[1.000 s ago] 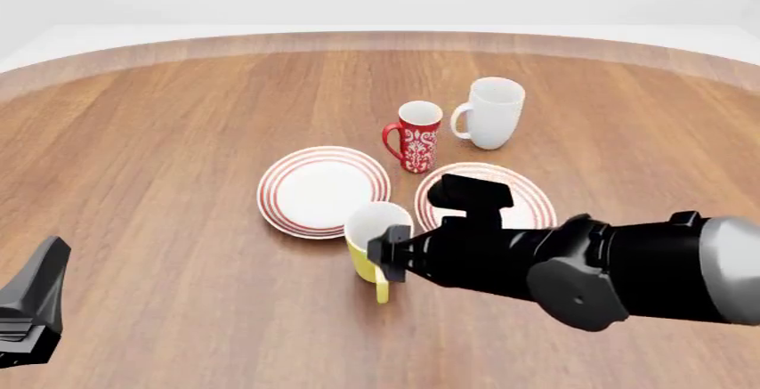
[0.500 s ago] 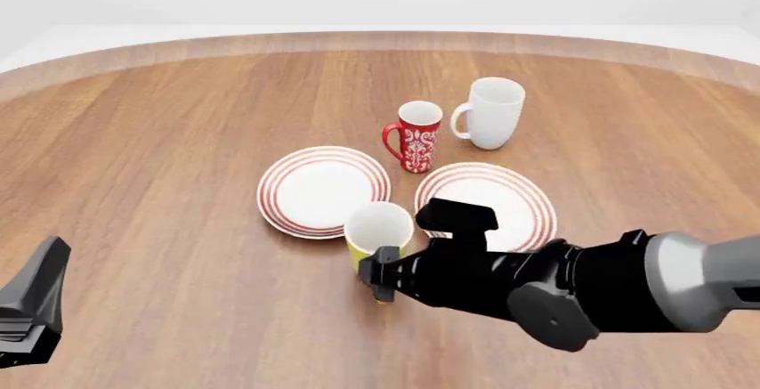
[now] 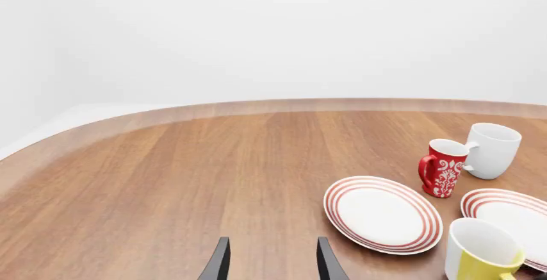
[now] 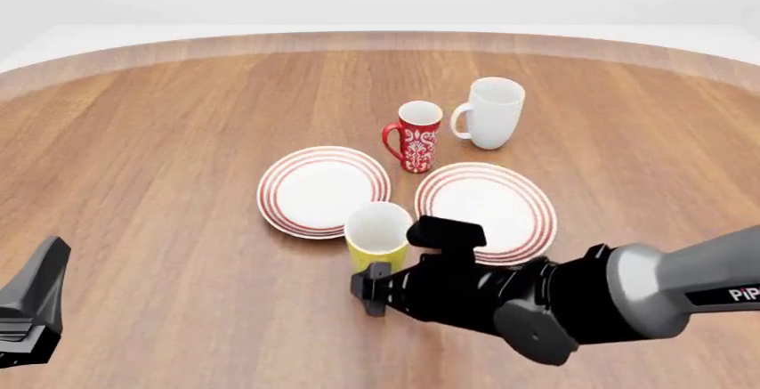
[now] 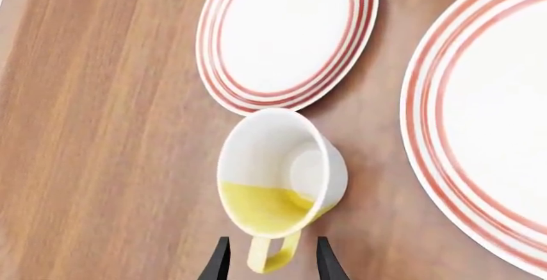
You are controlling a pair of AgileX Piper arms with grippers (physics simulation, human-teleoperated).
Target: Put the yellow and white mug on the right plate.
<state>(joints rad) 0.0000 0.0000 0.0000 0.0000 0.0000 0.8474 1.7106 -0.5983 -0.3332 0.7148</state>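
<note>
The yellow and white mug [image 4: 377,232] is standing upright on the wooden desk [image 4: 178,140], its white inside showing nothing in it. It is sitting at about 5 o'clock from the left plate [image 4: 322,190], just beside that plate's rim, and at about 8 o'clock from the right plate [image 4: 487,208], also just off its rim. Both plates are lying flat with nothing on them. The red mug [image 4: 415,135] with white pattern is standing upright at about 12 o'clock from the gap between the two plates, and the larger white mug [image 4: 490,112] is standing at about 2 o'clock from the red one, close beside it; from the front, the insides of both are looking bare.

The right pincer [image 5: 271,262] is sitting low at about 6 o'clock from the yellow and white mug, with its two dark fingers [image 5: 220,262] parted and the mug's yellow handle [image 5: 271,254] lying between them. Whether the fingers are touching the handle cannot be told. In the front view the right arm [image 4: 558,295] is covering the mug's lower side.

The left pincer [image 3: 271,262] is hanging well apart at about 9 o'clock from the plates, fingers spread, with only bare desk between them.
</note>
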